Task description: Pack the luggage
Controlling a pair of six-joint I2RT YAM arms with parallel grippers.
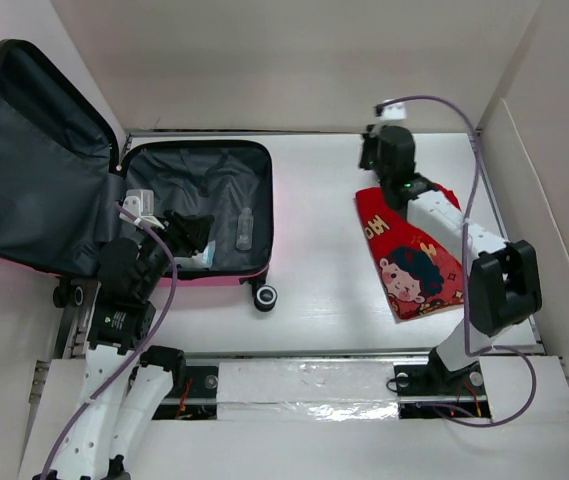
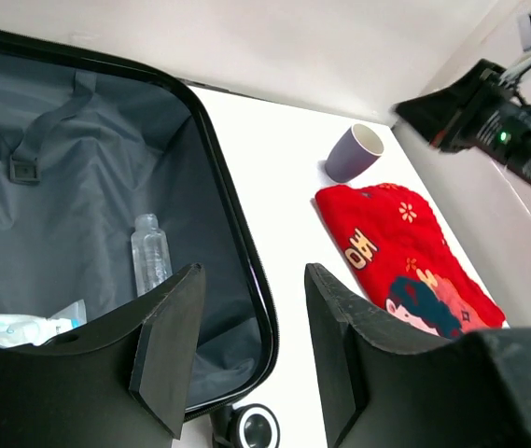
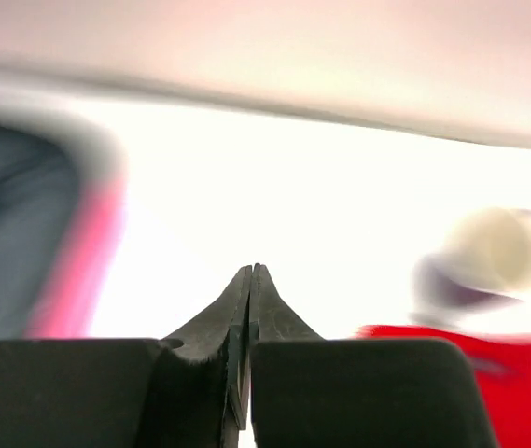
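The small glossy hot-pink hard-shell suitcase (image 1: 204, 175) is lying open on the left part of the white table (image 1: 314, 250). Its lid is standing up and leaning to the left, and its dark grey fabric lining is showing. One black wheel (image 1: 264, 296) is pointing toward the near edge of the table. Inside the lower half, a small clear plastic bottle (image 2: 150, 254) is lying near the right wall, and a white flat packet (image 2: 13, 329) is lying at the near side.

The left claw (image 2: 251, 280) is hanging over the lower half of the suitcase. Its jaws are standing partly apart and are holding nothing.

On the right part of the table, a red cloth with a cartoon print (image 1: 414, 265) is lying flat, well apart from the suitcase. A grey-purple cup with a pale inside (image 2: 354, 152) is standing upright just beside the far end of this cloth. The right claw (image 3: 251, 271) is hovering near this far end with its jaws pressed together and gripping nothing.
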